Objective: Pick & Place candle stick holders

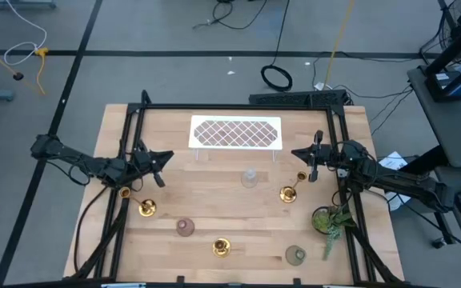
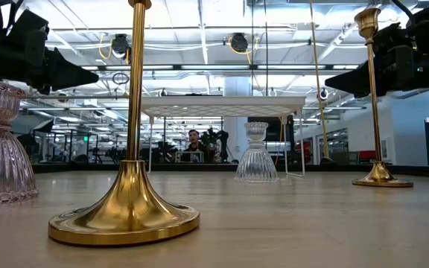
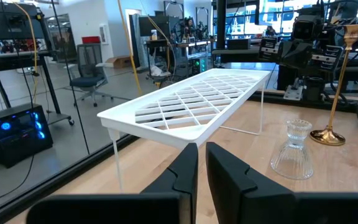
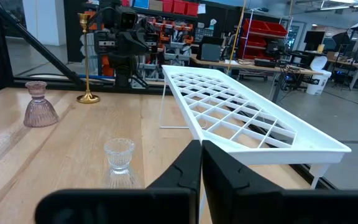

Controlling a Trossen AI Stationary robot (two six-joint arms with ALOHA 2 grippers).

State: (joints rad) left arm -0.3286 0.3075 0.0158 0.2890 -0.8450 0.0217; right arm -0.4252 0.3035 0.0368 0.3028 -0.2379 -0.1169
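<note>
Three shiny gold candlesticks point(image 1: 289, 192) with round bases and slim stems stand on the wooden table point(image 1: 238, 208), in front of the white lattice tray point(image 1: 235, 133). The clear glass cup point(image 1: 250, 178) sits mid-table. The left gripper point(image 1: 166, 157) and right gripper point(image 1: 294, 153) hover, fingers together.

Bright, even overhead lighting; soft shadows, glare on the near gold candlestick point(image 2: 129, 208).

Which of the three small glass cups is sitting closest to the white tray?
The clear glass cup, standing just in front of the white tray mid-table. The pink cup and green cup sit much farther toward the front edge.
</note>
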